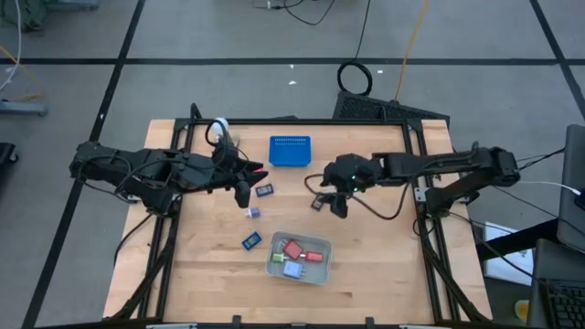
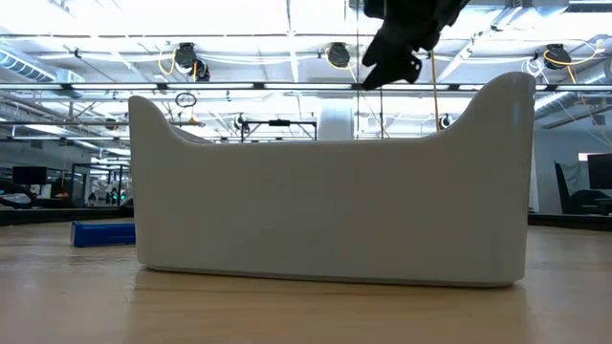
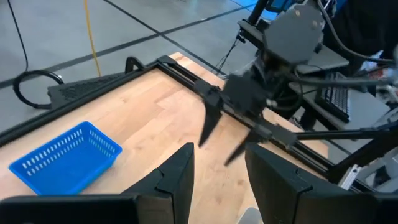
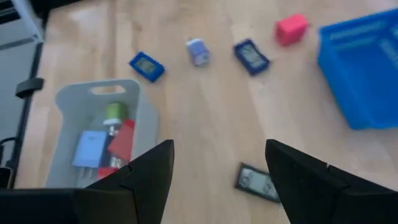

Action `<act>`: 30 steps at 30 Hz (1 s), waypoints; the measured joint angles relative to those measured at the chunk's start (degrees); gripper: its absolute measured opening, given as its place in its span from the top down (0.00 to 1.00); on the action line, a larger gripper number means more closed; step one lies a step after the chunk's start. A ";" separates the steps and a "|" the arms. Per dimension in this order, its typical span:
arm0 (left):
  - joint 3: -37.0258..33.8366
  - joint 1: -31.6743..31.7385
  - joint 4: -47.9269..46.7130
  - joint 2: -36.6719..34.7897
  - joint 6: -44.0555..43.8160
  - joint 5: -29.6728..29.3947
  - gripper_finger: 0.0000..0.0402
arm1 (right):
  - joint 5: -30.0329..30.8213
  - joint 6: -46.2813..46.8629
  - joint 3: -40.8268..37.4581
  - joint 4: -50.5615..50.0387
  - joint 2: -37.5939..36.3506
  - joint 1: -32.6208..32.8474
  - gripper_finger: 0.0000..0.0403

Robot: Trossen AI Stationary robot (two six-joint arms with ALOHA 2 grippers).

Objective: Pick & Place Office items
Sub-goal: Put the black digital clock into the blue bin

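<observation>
The right end effector [image 1: 339, 206] is open, holding nothing, above a dark little block [image 4: 257, 182]. It looks light and hard; pinch its sides.

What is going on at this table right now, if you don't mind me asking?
Two robot arms are sorting small office items into a grey bin near the table's front edge. Several pieces already lie in it, red, blue and green among them. The right end effector hangs open over the middle of the table above a dark piece, holding nothing. The left end effector is partly open, above the table beside another dark piece. A red piece and two blue ones also lie loose, and a blue basket sits at the back.
</observation>
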 joint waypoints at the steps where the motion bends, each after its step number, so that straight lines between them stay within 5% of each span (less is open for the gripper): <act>1: 0.00 0.00 0.01 0.00 -0.26 0.00 0.64 | 0.01 0.51 0.00 0.09 -0.62 -0.48 0.39; 25: 0.00 0.50 -0.12 0.01 4.53 -1.63 0.64 | 0.05 1.67 0.00 3.89 -3.84 -3.43 0.39; 30: -5.22 2.16 -3.74 0.97 6.91 -0.50 0.64 | 0.03 0.72 0.00 3.90 -3.84 -3.43 0.39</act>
